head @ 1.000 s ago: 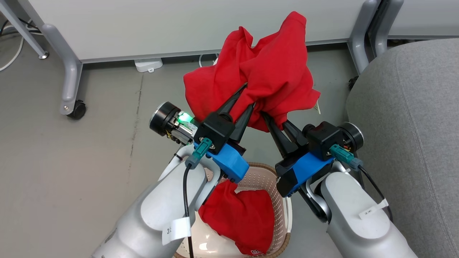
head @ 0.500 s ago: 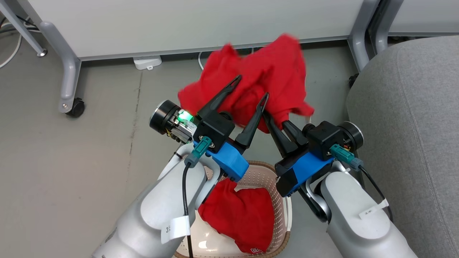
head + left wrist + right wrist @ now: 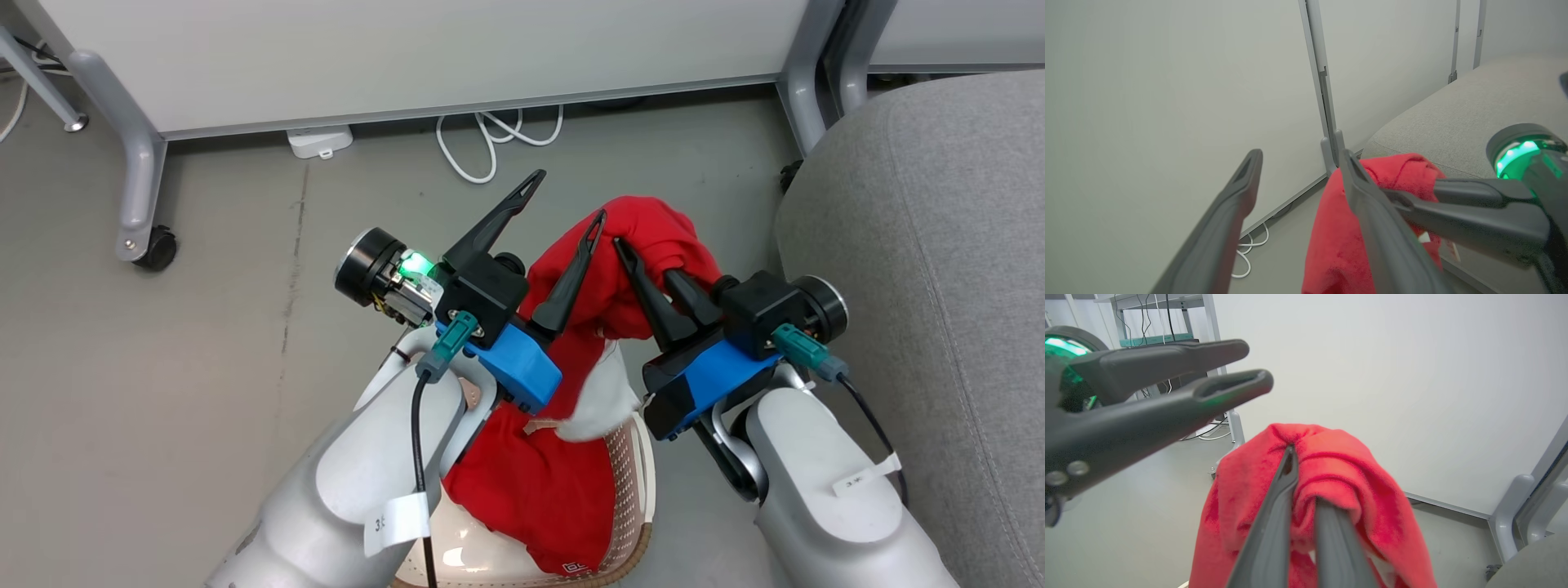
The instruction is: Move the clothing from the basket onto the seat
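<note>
Red clothing (image 3: 653, 229) hangs from your right pincer (image 3: 637, 260) alone, clamped tight, since your left pincer (image 3: 570, 193) sprang wide. It droops into the basket (image 3: 635, 465) at 6 o'clock; the seat (image 3: 939, 245) lies at 3.

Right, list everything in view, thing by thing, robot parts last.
clothing: two, red with a white patch; one pinched up above the basket, the other lying in it.
basket: one, cream with brown rim; on the floor between the forearms.
seat: one, grey; at the right.
cable: one, white; looped on the floor by the panel.
small box: one, white; at the panel's foot.
panel: one, pale; across the back.
frame legs: several, grey; one at left with a black caster, others by the seat.
left gripper: one, dark; open, nothing between its fingers.
right gripper: one, dark; shut on the clothing.
</note>
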Robot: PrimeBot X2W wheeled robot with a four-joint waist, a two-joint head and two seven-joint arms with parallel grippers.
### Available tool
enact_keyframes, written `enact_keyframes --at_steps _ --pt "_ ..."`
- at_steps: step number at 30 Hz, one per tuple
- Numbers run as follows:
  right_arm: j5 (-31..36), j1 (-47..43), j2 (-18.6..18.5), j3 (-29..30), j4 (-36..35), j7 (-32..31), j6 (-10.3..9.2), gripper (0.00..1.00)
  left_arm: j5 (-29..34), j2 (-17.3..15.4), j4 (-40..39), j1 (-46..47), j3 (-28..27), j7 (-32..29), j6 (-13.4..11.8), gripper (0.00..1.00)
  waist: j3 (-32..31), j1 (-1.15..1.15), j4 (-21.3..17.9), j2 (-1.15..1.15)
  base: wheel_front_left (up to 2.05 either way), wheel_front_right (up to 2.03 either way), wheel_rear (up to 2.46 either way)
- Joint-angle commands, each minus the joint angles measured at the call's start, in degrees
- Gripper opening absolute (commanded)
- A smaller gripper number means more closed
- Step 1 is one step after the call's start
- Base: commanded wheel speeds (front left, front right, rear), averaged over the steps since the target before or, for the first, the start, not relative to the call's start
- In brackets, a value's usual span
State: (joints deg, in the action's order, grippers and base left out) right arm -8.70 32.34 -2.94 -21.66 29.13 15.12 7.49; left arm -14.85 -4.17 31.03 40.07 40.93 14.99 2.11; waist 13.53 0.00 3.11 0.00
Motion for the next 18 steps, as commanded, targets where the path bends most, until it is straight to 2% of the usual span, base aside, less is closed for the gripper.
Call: enact_keyframes --at_steps 1,18 --pt "0.33 -0.93 0.08 0.77 -0.43 0.05 0.01 0.00 0.41 -0.31 -0.20 -0.40 -0.46 0.30 0.15 1.00 0.13 0.00 -0.34 0.00 0.00 0.00 0.00" --pt "0.91 -2.42 0.05 10.14 -5.00 0.06 0.01 0.00 1.27 -1.92 -1.06 -0.97 -0.63 0.29 0.27 1.00 3.05 0.00 -7.40 0.00 0.00 0.00 0.00"
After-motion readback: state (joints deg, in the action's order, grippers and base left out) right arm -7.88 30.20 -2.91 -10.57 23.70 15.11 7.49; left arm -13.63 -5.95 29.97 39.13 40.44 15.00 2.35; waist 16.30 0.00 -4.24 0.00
